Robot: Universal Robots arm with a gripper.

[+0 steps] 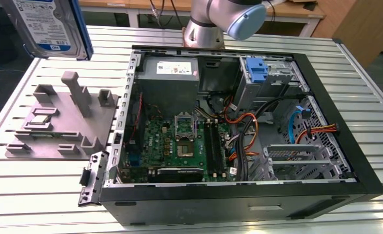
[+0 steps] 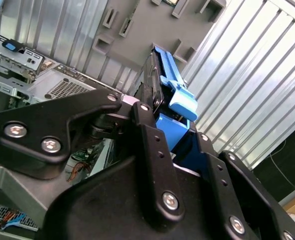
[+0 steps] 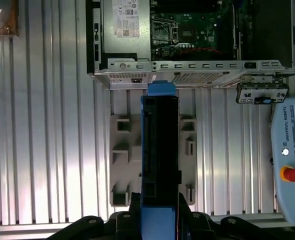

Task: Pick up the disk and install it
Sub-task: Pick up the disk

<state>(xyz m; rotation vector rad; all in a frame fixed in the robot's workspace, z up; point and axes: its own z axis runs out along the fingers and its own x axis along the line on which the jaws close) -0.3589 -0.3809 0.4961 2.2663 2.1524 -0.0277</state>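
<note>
The disk [image 1: 48, 27], a silver hard drive with a white-and-blue label in a blue carrier, hangs in the air at the exterior view's upper left, above the grey fixture [image 1: 61, 122]. In both wrist views it shows edge-on: a black body with blue carrier ends [image 3: 160, 150] [image 2: 175, 95]. My gripper [image 3: 160, 210] [image 2: 175, 132] is shut on the disk, one black finger [image 2: 147, 130] on each flat side. The open computer case [image 1: 129, 97] lies to the exterior view's right of the disk, with the drive bay area [image 1: 289, 156] at its right side.
The grey fixture [image 3: 120, 165] with upright posts lies directly under the disk on the slatted metal table [image 1: 41, 195]. Inside the case are a power supply [image 1: 168, 73], a motherboard [image 1: 178, 141], cables [image 1: 243, 131] and a blue bracket [image 1: 257, 70]. A teach pendant [image 3: 287, 160] lies beside the fixture.
</note>
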